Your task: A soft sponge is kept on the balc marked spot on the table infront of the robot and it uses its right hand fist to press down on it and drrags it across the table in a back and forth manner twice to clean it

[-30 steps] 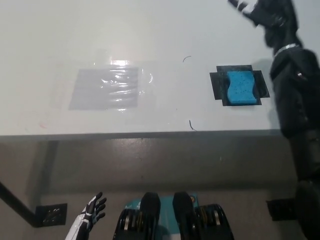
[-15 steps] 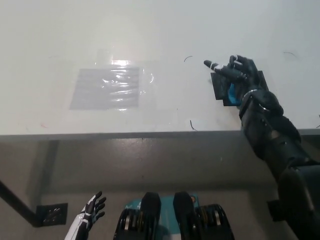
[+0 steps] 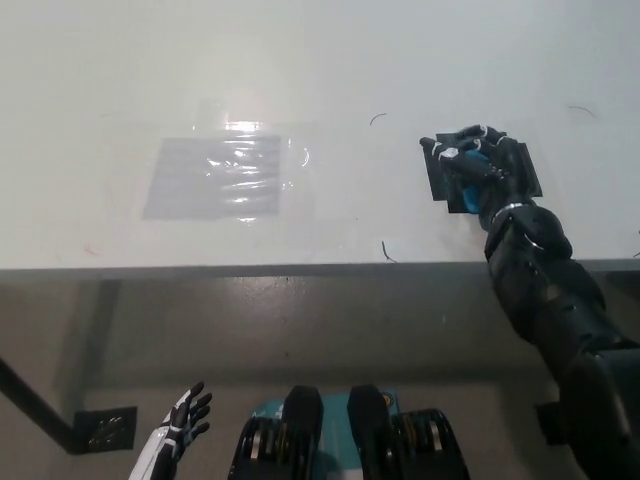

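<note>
The blue sponge [image 3: 466,187] lies on the black marked patch [image 3: 443,180] at the right of the white table [image 3: 320,80]. My black right hand [image 3: 478,163] rests on top of it with the fingers curled down over it, so only slivers of blue show between and below the fingers. The black arm runs in from the bottom right. My white left hand [image 3: 184,420] hangs below the table edge at the lower left, fingers spread, holding nothing.
A shiny clear plastic sheet [image 3: 222,175] is taped flat on the table left of centre. Small dark pen marks [image 3: 385,250] lie near the table's front edge [image 3: 280,268]. A black plate [image 3: 104,430] sits on the floor at lower left.
My right hand came down from the far right corner onto the sponge, and its fingers, stretched out half a second ago, have curled over it. The left hand has stayed put.
</note>
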You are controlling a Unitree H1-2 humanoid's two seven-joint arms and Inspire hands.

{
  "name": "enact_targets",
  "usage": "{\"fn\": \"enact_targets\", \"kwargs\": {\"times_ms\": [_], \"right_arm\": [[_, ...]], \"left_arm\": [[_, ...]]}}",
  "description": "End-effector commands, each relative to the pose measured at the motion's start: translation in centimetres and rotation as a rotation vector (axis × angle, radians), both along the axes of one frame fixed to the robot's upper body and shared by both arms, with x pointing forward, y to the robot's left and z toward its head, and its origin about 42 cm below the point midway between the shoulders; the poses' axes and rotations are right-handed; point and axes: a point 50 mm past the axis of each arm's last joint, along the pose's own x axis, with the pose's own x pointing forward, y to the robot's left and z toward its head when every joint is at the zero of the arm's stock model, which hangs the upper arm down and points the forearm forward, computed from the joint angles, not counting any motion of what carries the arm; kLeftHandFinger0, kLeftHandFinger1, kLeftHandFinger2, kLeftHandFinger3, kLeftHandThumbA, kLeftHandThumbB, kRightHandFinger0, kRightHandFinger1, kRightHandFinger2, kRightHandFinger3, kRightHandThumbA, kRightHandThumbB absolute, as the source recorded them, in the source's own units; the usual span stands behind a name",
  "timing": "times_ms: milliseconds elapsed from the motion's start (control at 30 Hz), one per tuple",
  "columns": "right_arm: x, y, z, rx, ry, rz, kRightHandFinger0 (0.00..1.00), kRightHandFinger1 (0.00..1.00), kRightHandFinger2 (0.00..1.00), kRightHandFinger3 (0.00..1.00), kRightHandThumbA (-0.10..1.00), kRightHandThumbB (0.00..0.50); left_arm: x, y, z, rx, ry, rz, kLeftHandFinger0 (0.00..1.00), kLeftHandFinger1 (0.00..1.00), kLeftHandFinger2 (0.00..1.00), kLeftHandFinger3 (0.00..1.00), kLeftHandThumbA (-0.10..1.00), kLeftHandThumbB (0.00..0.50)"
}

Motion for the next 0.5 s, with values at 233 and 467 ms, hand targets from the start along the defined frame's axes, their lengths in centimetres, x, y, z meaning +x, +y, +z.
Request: {"fn": "enact_targets", "kwargs": {"times_ms": [233,467], "right_arm": [[-2.8,-0.3,-5.3,0.094,0.140,-0.037,0.00,0.00,0.00,0.10,1.00,0.201],[-3.0,3.6,-5.0,0.109,0.120,0.046,0.00,0.00,0.00,0.01,1.00,0.155]], "left_arm": [[0.2,0.4,0.5,-0.004,-0.052,-0.018,1.00,1.00,1.00,1.00,1.00,0.467],[0.3,0.4,0.5,0.003,-0.055,-0.018,1.00,1.00,1.00,1.00,1.00,0.460]]}}
